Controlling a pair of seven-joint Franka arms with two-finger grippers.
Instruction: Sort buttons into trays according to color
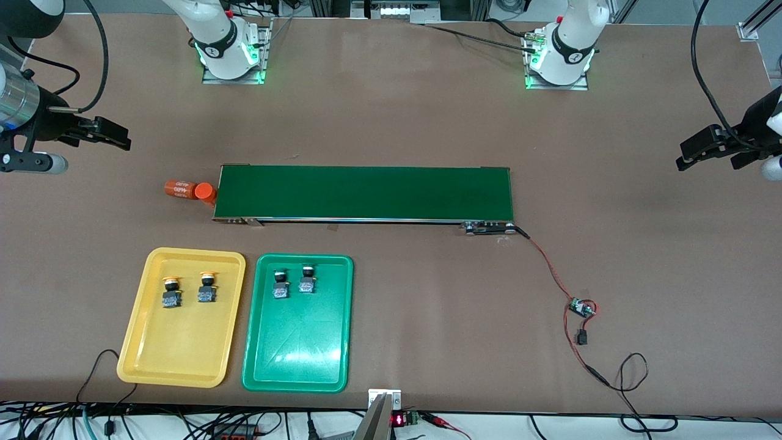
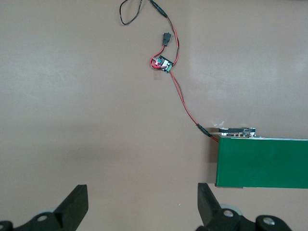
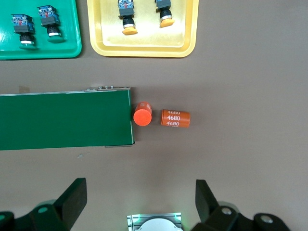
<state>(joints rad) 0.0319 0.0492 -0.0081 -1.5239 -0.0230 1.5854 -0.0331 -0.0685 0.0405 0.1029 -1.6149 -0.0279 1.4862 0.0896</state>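
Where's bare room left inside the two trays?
In both the yellow tray and the green tray, the half nearer the front camera is bare. The buttons crowd each tray's end nearest the conveyor belt.

Brown table with a conveyor, two trays, two cylinders and a small wired board.

The flat brown table (image 1: 391, 122) carries a long dark green conveyor belt (image 1: 364, 193) in its middle. At the belt's end toward the right arm stand two orange cylinders marked "4680" (image 1: 189, 190), one upright and touching the belt, one lying beside it. Nearer to the front camera lie a shallow yellow plastic tray (image 1: 140, 342) and a shallow green plastic tray (image 1: 297, 360), side by side. A thin red wire (image 1: 550, 269) runs from the belt's other end to a small circuit board (image 1: 581, 308).
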